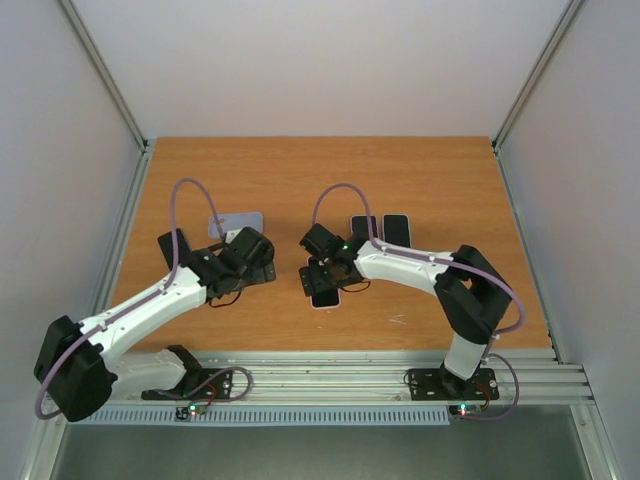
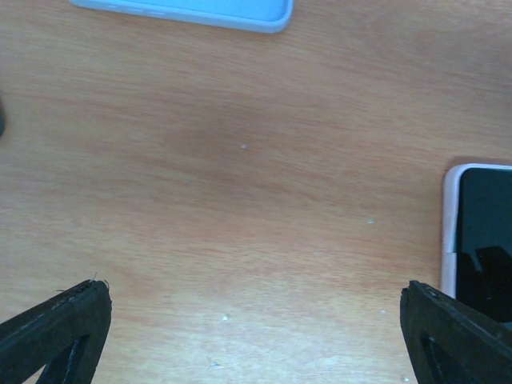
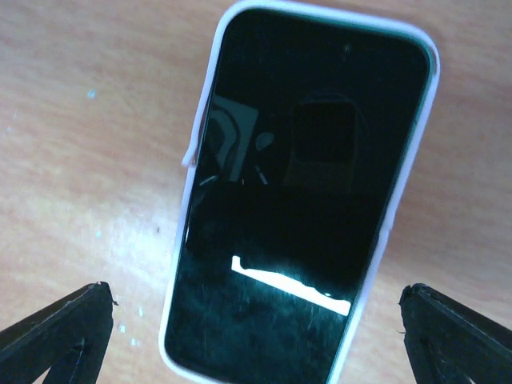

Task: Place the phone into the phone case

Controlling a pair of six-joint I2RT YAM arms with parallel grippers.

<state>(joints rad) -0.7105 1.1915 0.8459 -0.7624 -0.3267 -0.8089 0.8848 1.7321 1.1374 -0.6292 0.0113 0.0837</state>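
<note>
Your phone (image 3: 304, 200) lies face up near the middle of the wooden table (image 1: 450, 180), apparently seated in its pale case (image 3: 190, 158), under the right gripper (image 3: 256, 290). That and the left gripper (image 2: 254, 292) gape wide, empty. It's stiff, thin and glass-slick: pinch the case's long edges.

Phone (image 3: 304, 200), lower end off-frame.

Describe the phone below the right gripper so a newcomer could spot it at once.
On the wooden table, look near its middle, under the open right gripper. The dark-screened phone with a pale rim lies there alone, nearer the arm bases than the two phones side by side behind it.
</note>
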